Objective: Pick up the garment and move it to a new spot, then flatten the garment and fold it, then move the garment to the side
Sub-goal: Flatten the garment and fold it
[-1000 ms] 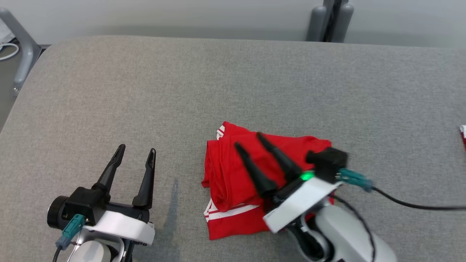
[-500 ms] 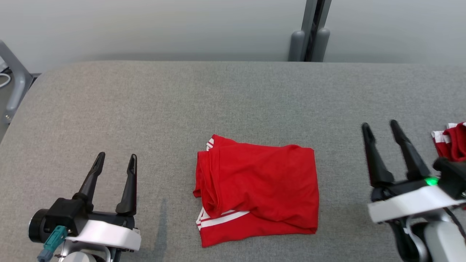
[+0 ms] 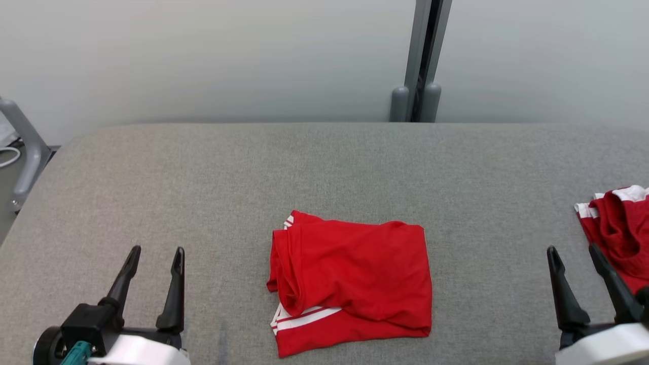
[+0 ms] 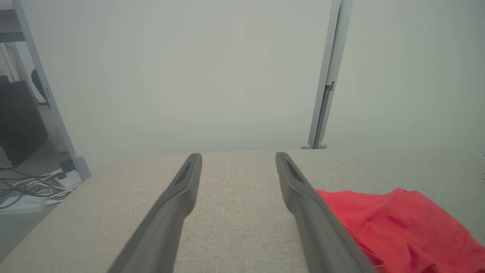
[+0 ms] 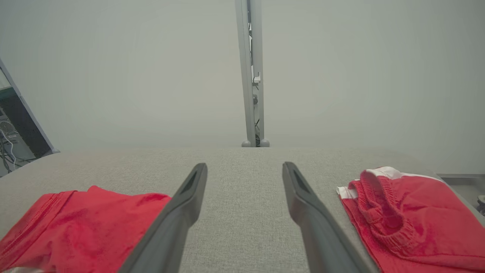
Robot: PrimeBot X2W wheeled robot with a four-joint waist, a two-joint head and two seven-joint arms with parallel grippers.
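Folded red garment [image 3: 355, 274] on the grey table [image 3: 203, 177] — nothing gripped

At 8 o'clock the left gripper [image 3: 157, 249], at 4 o'clock the right gripper [image 3: 573, 248], jaws spread wide and empty; the garment lies between them near 6 o'clock, touching neither; a second red piece [image 3: 616, 233] sits at 3 o'clock; a grey post [image 3: 421, 61] stands at 1.

Red garment [image 3: 355, 276] with white stripes, grey table [image 3: 203, 177], second red-and-white garment [image 3: 618, 228]
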